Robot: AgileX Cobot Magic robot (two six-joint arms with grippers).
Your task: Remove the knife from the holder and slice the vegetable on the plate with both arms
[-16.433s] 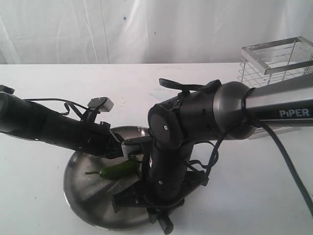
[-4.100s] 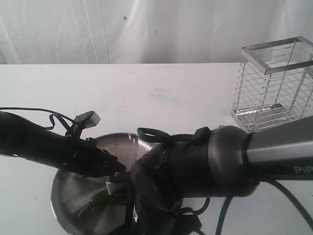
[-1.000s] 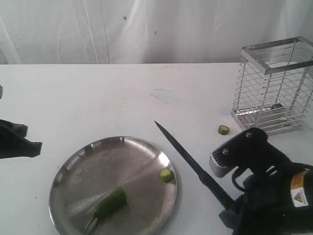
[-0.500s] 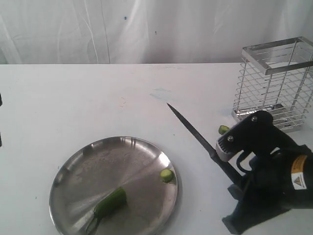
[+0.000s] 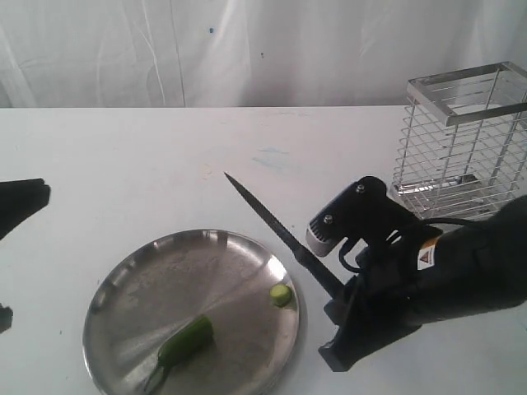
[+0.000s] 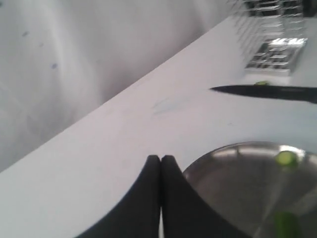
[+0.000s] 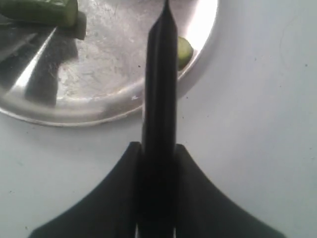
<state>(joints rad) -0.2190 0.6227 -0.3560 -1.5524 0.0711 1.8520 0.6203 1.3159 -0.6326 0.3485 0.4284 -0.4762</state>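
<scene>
The knife (image 5: 276, 229) sticks out of my right gripper (image 5: 336, 295), which is shut on its black handle. Its dark blade slants up and left, just off the plate's right rim. In the right wrist view the knife (image 7: 160, 74) runs out between the fingers (image 7: 124, 168), with its tip over the plate (image 7: 99, 94). The vegetable (image 5: 185, 340), a green chili, lies on the steel plate (image 5: 165, 280), and a cut slice (image 5: 281, 295) sits at the plate's right rim. My left gripper (image 6: 161, 157) is shut and empty, left of the plate (image 6: 233, 168). The holder (image 5: 465, 140) stands at the back right.
The white table ends at a white curtain behind. The right arm's bulky black body (image 5: 445, 288) fills the lower right, in front of the holder. The left arm (image 5: 20, 202) shows only at the left edge. A small green piece (image 6: 261, 83) lies on the table near the holder (image 6: 272, 29).
The right arm has swung the knife left, from beside the holder toward the plate's right rim. The left arm's dark tip has shifted at the left edge. Chili and slice have not moved.
</scene>
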